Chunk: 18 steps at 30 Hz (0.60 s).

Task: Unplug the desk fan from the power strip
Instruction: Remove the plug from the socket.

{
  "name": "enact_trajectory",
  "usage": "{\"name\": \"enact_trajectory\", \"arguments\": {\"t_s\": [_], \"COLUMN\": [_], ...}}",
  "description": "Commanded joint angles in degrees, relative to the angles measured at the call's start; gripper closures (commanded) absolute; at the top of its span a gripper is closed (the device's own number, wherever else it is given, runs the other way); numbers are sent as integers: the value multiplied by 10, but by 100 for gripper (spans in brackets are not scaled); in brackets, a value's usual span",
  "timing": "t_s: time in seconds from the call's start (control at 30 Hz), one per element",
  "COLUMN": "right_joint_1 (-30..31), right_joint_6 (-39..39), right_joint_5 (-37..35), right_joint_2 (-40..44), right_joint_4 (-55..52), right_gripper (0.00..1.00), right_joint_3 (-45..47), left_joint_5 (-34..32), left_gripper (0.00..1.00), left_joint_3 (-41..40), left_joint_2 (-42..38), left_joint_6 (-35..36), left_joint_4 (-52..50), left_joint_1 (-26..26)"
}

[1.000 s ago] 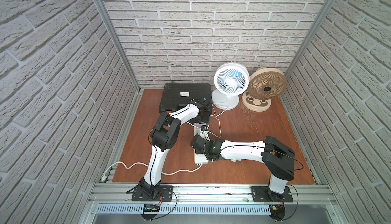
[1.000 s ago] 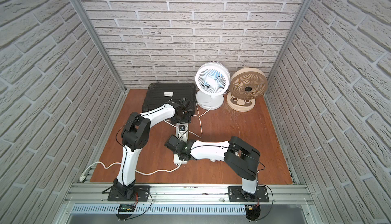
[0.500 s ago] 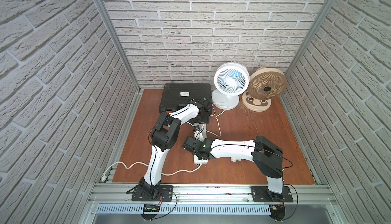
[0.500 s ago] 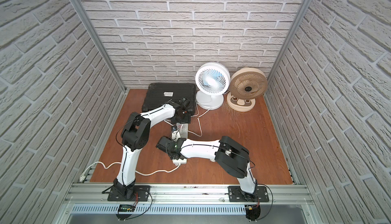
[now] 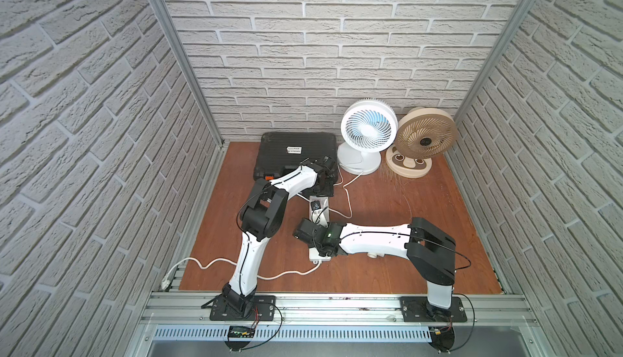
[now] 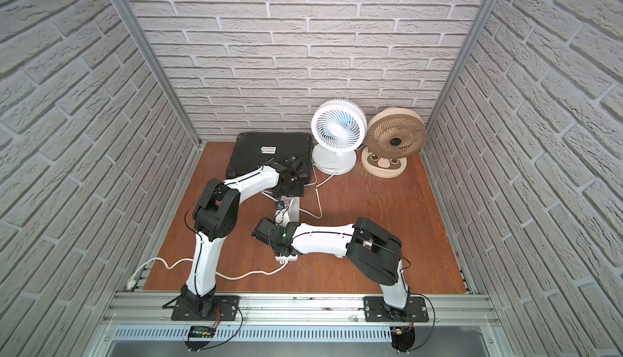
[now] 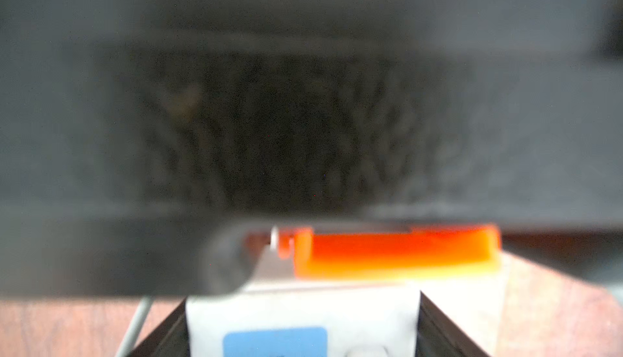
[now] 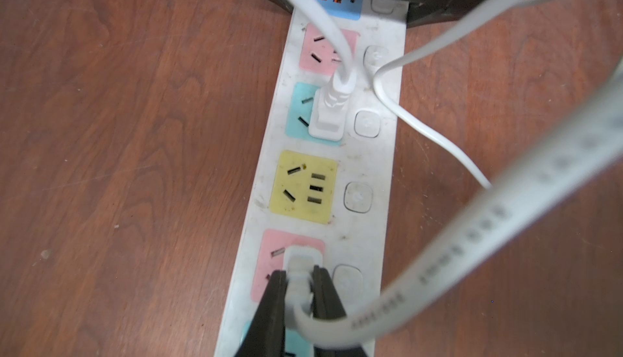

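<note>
The wooden table (image 5: pixel 387 271) carries two white arms, the left arm (image 5: pixel 249 254) and the right arm (image 5: pixel 374 237), both reaching in toward the middle. At the back lies one black case (image 5: pixel 279 158). To the right of it two fans stand upright by the brick wall: the white desk fan (image 5: pixel 368 126), its round base just beside the case, and one beige fan (image 5: pixel 425 136) close on its other side.

One power strip (image 8: pixel 367 163) lies in the middle of the table, running from front to back. Its thick cord (image 5: pixel 286 273) trails off toward the front left edge. The right wrist view shows six coloured panels on the strip: one blue, two pink, two teal and one yellow, with five white buttons alongside.

The left gripper (image 7: pixel 303 301) sits at the strip's far end, a black finger against each long side, clamping it there. The right gripper (image 8: pixel 298 281) is at the nearer pink panel, its two fingers pressed together on a white plug (image 8: pixel 303 257) that sits in that socket. A second plug (image 8: pixel 328 116) sits in the farther teal panel. Thin white cords loop above the strip. Which plug belongs to the desk fan cannot be told.
</note>
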<state>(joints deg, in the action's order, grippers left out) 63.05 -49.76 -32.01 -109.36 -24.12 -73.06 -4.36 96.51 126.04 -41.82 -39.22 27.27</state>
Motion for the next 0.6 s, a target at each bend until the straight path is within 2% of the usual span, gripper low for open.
{"name": "enact_trajectory", "arguments": {"t_s": [0.0,0.2,0.57], "right_joint_1": [-17,-32,-25], "right_joint_6": [-20,-33,-18], "right_joint_5": [22,41,29], "right_joint_2": [48,71,55], "right_joint_4": [15,42,12], "right_gripper": [97,97,97], "right_joint_3": [39,75,42], "left_joint_5": [7,8,10], "left_gripper": [100,100,100], "left_joint_3": [-36,-42,-45], "left_joint_2": [37,35,37], "left_joint_6": [4,4,3], "left_joint_4": [-47,-44,-39], "left_joint_1": [-13,-15,-15]}}
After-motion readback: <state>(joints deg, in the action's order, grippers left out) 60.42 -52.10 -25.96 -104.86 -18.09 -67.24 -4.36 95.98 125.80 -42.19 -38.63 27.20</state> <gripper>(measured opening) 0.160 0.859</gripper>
